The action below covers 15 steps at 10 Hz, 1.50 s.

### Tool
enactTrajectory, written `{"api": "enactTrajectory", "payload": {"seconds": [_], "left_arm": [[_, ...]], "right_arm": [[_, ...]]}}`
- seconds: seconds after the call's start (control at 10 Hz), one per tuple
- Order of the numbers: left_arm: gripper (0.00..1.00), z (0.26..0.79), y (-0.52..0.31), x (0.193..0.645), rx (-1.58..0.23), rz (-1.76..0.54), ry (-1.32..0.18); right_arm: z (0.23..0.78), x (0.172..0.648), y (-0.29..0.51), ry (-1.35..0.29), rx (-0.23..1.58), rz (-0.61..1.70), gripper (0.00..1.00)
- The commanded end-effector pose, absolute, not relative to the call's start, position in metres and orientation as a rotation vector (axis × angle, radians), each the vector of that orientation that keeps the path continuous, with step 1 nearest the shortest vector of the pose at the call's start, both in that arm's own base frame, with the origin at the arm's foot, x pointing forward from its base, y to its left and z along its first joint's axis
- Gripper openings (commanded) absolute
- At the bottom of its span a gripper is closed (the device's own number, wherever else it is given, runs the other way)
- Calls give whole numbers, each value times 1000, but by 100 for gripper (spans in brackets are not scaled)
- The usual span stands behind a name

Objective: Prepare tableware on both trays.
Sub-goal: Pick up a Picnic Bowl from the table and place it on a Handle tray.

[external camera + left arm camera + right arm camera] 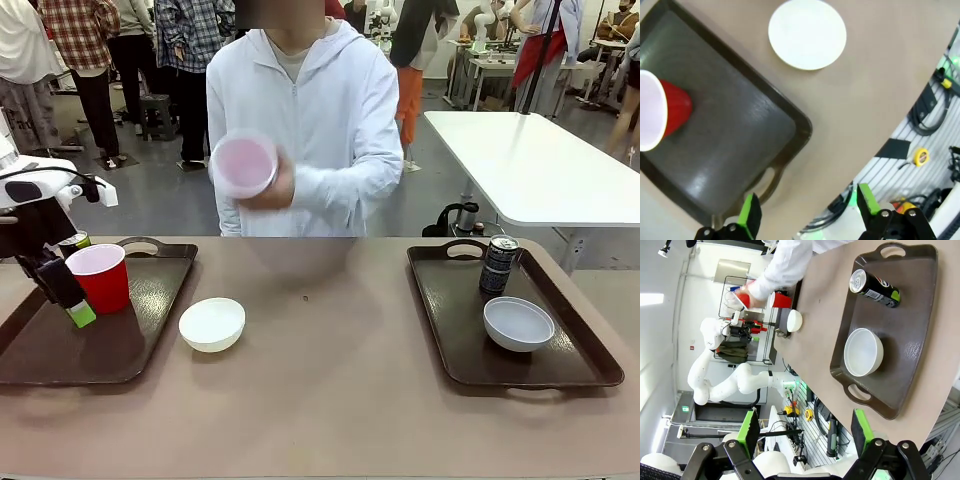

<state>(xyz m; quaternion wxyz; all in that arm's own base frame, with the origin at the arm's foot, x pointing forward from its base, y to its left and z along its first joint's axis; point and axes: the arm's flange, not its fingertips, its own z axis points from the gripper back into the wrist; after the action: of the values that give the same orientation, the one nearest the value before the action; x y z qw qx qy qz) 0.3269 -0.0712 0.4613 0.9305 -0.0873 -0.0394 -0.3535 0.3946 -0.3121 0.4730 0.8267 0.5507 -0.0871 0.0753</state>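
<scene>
Red held cup (pixel 245 165) is blurred; second cup (pixel 99 277) half-hides left can (pixel 75 240) at its ten o'clock. Right can (pixel 498 265), two bowls (pixel 212 323) (pixel 518 322); left gripper (pixel 806 197) and right gripper (pixel 804 416) gape empty.

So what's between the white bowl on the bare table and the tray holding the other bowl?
Nothing but bare tabletop between the bowl and that tray, save one tiny dark speck; the front view shows it.

1. My left tray (pixel 150 340) and right tray (pixel 580 365) look like glossy dark brown plastic with a streaky sheen.
2. Red cup (pixel 102 285): smooth, shiny plastic.
3. Left bowl (pixel 212 323) and right bowl (pixel 518 322): smooth white, faintly glossy.
4. Can (pixel 498 265): glossy metal.
5. My tabletop (pixel 330 400): matt tan.
</scene>
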Motion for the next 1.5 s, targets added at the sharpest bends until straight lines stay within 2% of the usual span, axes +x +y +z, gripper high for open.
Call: {"api": "enactTrajectory", "payload": {"seconds": [0.0, 0.5, 0.9, 1.4], "left_arm": [[100, 462, -90, 341, -189, -639, -123], [100, 456, -164, 409, -22, -471, -112], [100, 425, -204, 453, -12, -386, -103], [100, 372, -222, 459, 21, -400, -56]], "right_arm": [[474, 394, -312, -190, 1167, 164, 96], [474, 394, -312, -190, 1167, 164, 96], [474, 394, -312, -190, 1167, 164, 96], [474, 394, -312, -190, 1167, 164, 96]]}}
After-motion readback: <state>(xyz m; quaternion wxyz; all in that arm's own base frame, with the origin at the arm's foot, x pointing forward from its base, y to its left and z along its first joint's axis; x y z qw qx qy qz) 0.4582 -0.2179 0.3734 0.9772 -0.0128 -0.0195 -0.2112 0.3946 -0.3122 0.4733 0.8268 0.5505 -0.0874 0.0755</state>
